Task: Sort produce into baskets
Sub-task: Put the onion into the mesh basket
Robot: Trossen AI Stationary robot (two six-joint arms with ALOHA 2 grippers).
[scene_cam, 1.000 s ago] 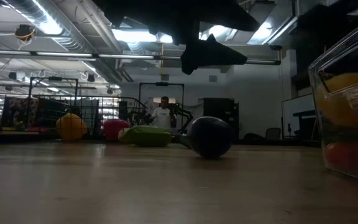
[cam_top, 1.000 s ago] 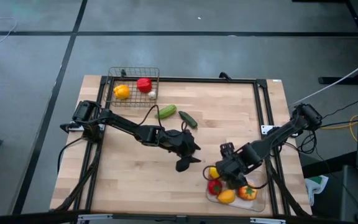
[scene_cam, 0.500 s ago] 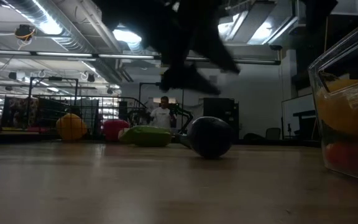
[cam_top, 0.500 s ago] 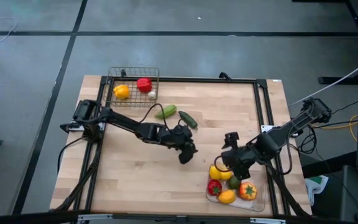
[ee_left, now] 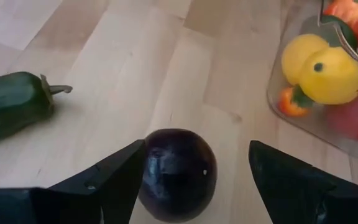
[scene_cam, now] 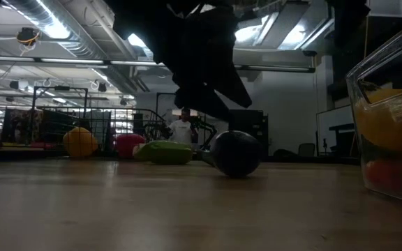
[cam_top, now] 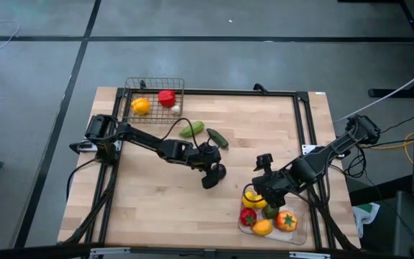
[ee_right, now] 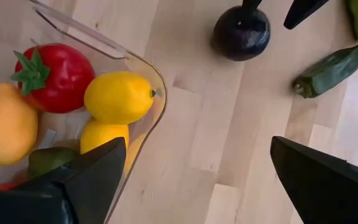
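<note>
A: Status? What moved in the last second?

B: My left gripper (cam_top: 211,175) has swung back from lower centre of the high view to sit right over the round dark purple eggplant-like fruit (ee_left: 178,171). In the left wrist view my fingers (ee_left: 114,177) are apart, one on each side of it, nothing clamped yet. The fruit still sits on the light wooden table (cam_top: 157,208), unmoved.

A: And the right side?

B: My right gripper (cam_top: 259,188) has lifted off the clear plastic rectangular tray (cam_top: 302,232) at lower right of the high view and now hangs over the tray's upper-left corner. Fingers wide apart, empty. A yellow lemon (ee_right: 118,97) lies just inside the tray's rim beside a red tomato (ee_right: 53,77), so I judge that drop done.

A: What's left?

B: Two green peppers (cam_top: 192,129) and (cam_top: 218,137) lie loose at centre top of the table, just beside each other. The dark wire-mesh basket (cam_top: 154,85) at upper left holds a yellow-orange piece (cam_top: 141,106), a red one (cam_top: 167,98) and a small white one (cam_top: 176,109).

A: Next?

B: Likely close on the purple fruit and lift. It's round and smooth, so an off-centre pinch could squirt it out.
</note>
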